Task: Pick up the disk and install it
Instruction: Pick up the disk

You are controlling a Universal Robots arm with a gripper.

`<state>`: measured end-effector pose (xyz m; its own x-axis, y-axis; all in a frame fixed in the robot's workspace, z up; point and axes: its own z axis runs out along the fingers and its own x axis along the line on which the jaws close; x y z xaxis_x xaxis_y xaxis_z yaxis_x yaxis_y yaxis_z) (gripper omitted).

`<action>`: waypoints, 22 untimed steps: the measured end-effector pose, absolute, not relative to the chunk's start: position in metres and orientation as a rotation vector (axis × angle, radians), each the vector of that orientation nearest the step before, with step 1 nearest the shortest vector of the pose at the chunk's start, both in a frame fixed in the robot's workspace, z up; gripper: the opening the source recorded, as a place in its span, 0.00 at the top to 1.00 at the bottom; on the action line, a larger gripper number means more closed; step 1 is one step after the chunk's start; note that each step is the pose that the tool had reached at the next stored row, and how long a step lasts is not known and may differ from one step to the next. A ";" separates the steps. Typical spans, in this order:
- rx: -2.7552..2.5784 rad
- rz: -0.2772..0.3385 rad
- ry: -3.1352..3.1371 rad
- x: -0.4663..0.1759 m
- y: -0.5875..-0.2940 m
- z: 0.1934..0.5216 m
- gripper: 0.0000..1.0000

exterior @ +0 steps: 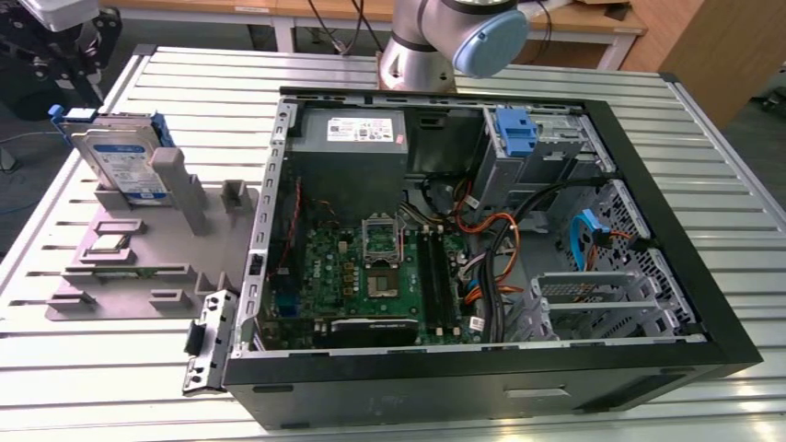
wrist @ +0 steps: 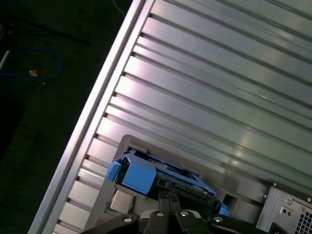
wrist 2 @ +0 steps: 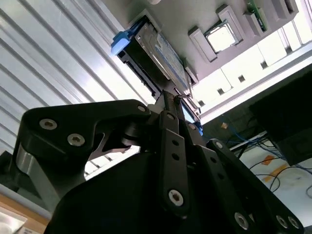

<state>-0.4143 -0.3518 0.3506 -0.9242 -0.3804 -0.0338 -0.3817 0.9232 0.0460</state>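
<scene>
Way over on the exterior view's left, the disk (exterior: 117, 158) is standing on edge in a slot of the grey parts rack (exterior: 135, 276), with its blue carrier frame around it. The gripper (wrist: 167, 197) hangs right at its top edge in both wrist views. The claw is together, not pinching it. Further right, the open PC case (exterior: 694, 276) sits on the slatted metal table (exterior: 98, 378), with the motherboard (exterior: 368, 276) exposed and a bare blue bracket (exterior: 516, 129) in the drive bay.

Shiny metal disk (exterior: 117, 158) edged in blue plastic; ribbed metal table (exterior: 706, 129).
</scene>
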 end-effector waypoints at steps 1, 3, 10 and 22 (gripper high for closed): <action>-0.624 0.081 3.053 -0.414 -0.352 0.351 0.89; -0.657 0.081 3.047 -0.414 -0.352 0.351 0.89; -0.759 0.082 3.024 -0.414 -0.352 0.351 0.89; -0.825 0.083 3.008 -0.414 -0.352 0.350 0.89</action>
